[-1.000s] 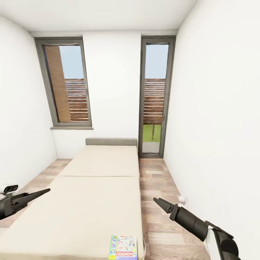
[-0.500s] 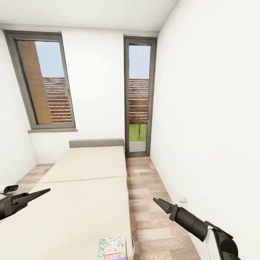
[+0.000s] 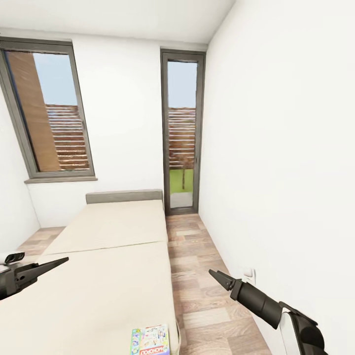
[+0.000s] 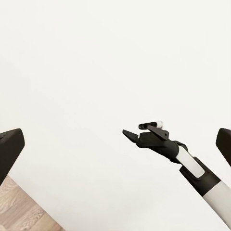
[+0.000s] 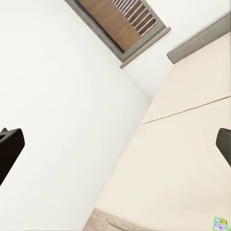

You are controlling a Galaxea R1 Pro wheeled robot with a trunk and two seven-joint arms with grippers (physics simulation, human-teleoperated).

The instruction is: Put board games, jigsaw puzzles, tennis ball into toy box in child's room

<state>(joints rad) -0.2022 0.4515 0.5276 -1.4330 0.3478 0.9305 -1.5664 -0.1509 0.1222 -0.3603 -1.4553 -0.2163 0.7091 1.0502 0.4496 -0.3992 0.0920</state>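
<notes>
A board game (image 3: pixel 150 340) with a blue cartoon cover and a red band lies flat on the bed (image 3: pixel 108 276), at the near right corner of the beige mattress. A sliver of the board game (image 5: pixel 221 224) also shows in the right wrist view. My left gripper (image 3: pixel 47 263) hovers over the bed's left side, open and empty, its fingers (image 4: pixel 9 149) far apart. My right gripper (image 3: pixel 217 277) hangs over the floor right of the bed, open and empty, fingers (image 5: pixel 9 149) spread wide. The left wrist view catches that right gripper (image 4: pixel 139 133) against the white wall.
A strip of wooden floor (image 3: pixel 197 276) runs between the bed and the white right wall (image 3: pixel 286 172), which carries a socket (image 3: pixel 249 272). Beyond the grey headboard (image 3: pixel 123 196) stand a window (image 3: pixel 49 123) and a tall glass door (image 3: pixel 181 148).
The camera has turned to the right, so the bed, window and door sit further left in the picture. Both arms keep the same pose and both grippers stay open.
</notes>
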